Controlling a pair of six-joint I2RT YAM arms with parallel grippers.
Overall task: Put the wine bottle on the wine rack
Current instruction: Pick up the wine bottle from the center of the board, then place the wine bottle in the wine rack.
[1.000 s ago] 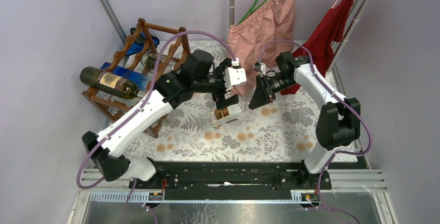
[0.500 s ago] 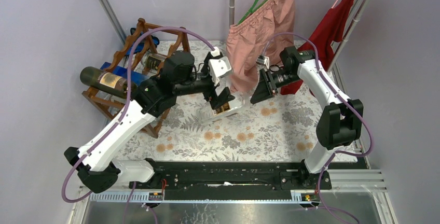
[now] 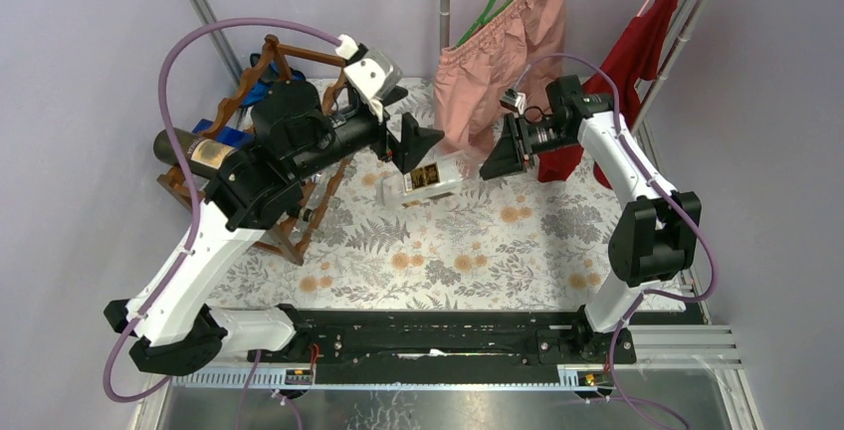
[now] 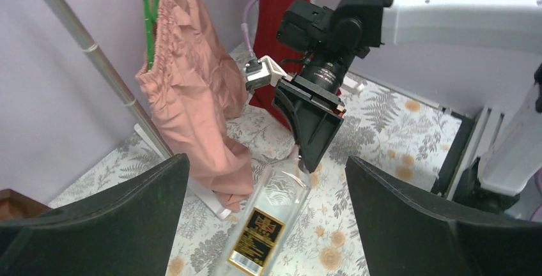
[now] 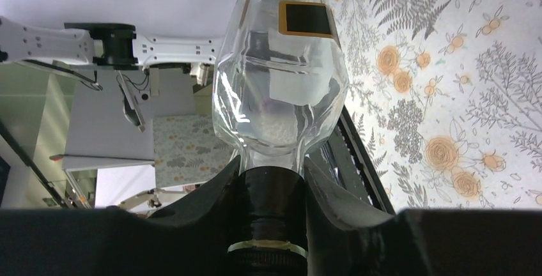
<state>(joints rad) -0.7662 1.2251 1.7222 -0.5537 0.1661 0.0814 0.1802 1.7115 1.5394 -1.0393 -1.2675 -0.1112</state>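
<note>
From above, the right gripper [image 3: 495, 163] is clamped on the neck of the clear glass wine bottle with a black-and-gold label [image 3: 430, 177]. The bottle is tilted over the floral tablecloth [image 3: 518, 251], apart from the reddish-brown wooden wine rack [image 3: 295, 52] at far left. A dark glass bottle [image 3: 196, 152] lies on that rack. The left gripper [image 3: 406, 123] stands spread wide, holding nothing, near the clear bottle's base.

In the left wrist view, its black fingers [image 4: 108, 225] frame the bottle without touching it.

In the right wrist view, the dark neck sits pinched between the right fingers [image 5: 192, 225].
</note>
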